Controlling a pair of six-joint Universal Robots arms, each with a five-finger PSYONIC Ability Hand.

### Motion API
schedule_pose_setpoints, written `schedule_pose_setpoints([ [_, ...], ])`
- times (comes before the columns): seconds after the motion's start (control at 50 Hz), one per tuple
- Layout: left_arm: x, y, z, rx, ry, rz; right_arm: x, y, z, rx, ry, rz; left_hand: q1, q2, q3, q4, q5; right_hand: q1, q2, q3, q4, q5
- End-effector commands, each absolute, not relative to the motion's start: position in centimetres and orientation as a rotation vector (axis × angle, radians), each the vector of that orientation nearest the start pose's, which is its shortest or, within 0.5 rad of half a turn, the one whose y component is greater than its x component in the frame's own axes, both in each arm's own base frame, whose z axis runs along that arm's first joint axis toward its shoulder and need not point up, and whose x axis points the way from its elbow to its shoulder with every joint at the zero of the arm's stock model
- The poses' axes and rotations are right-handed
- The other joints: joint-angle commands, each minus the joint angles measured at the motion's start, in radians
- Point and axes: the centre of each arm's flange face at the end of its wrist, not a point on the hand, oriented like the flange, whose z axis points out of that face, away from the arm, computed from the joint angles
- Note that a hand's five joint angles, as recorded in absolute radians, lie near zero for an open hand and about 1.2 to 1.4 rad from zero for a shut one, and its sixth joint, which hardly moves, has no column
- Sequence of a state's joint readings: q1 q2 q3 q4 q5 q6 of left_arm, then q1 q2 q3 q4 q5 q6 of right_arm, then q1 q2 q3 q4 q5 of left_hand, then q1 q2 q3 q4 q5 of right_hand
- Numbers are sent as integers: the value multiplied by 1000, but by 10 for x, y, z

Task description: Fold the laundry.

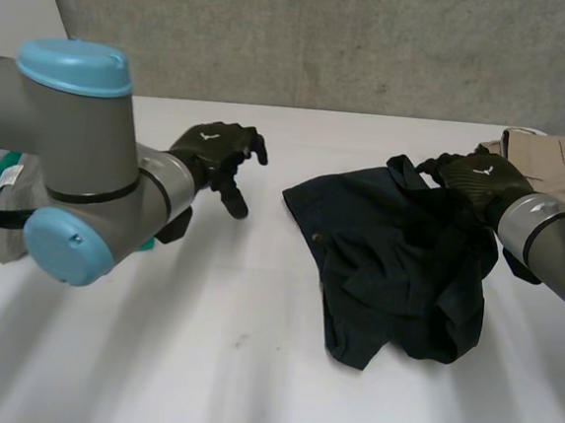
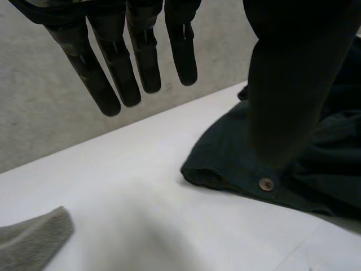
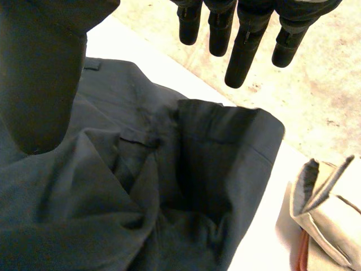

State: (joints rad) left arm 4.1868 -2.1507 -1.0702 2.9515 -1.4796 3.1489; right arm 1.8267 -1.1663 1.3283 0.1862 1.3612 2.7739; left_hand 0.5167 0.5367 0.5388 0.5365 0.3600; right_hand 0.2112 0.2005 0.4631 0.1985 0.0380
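— Where is the laundry?
— A dark garment (image 1: 396, 271) lies crumpled on the white table (image 1: 249, 367), on the right arm's side. It is bunched and lapped over itself, and there is a button (image 2: 265, 184) on the edge nearest the left hand.
— And the hands?
— Both are open. The left hand (image 1: 214, 148) hangs over bare table near that edge without touching it, its fingers (image 2: 123, 79) partly curled. The right hand (image 1: 478, 179) is over the garment's far right corner, its fingers (image 3: 243, 45) straight and thumb spread, pinching nothing.
— How will it handle?
— I'd judge it light, soft and limp, sagging wherever it isn't held. Take the firmer buttoned band at two corners, one in each hand, and pull it flat first.
— Anything nearby?
— A beige garment (image 1: 550, 154) just beyond the right hand, and a grey cloth (image 1: 1, 202) beside the left arm.
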Motion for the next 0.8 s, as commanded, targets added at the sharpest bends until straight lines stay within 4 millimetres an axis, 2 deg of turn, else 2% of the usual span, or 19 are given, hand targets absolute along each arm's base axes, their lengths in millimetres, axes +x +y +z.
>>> schedule_pose_setpoints([
  [0.02, -366, -281, 208, 1118, 2755, -2013, 224, -319, 229, -915, 2343, -1752, -139, -159, -161, -158, -156, -37, -26, -289, -24, -38],
  [0.08, -386, -278, 197, 1246, 2713, -1984, 219, -321, 228, -916, 2355, -1753, -265, -285, -287, -285, -283, -37, -26, -289, -24, -38],
  [0.22, -424, -268, 175, 1466, 2587, -1931, 213, -315, 226, -939, 2348, -1739, -274, -294, -296, -294, -292, -37, -26, -289, -24, -38],
  [0.4, -449, -260, 157, 1624, 2315, -1936, 201, -313, 230, -965, 2322, -1791, -183, -203, -205, -203, -201, -37, -26, -289, -24, -38],
  [0.58, -463, -241, 147, 1746, 2137, -1948, 191, -311, 233, -1005, 2313, -1824, 40, 20, 18, 20, 22, -37, -26, -289, -24, -38],
  [0.64, -468, -232, 149, 1782, 2121, -1961, 189, -312, 234, -1014, 2307, -1833, 283, 263, 261, 264, 265, -37, -26, -289, -24, -38],
  [0.74, -472, -227, 148, 1790, 2089, -1975, 189, -313, 234, -1017, 2306, -1834, 398, 378, 376, 378, 380, -37, -26, -289, -24, -38],
  [0.8, -471, -228, 146, 1777, 2056, -1959, 188, -313, 235, -1015, 2307, -1839, 650, 630, 628, 630, 632, -37, -26, -289, -24, -38],
])
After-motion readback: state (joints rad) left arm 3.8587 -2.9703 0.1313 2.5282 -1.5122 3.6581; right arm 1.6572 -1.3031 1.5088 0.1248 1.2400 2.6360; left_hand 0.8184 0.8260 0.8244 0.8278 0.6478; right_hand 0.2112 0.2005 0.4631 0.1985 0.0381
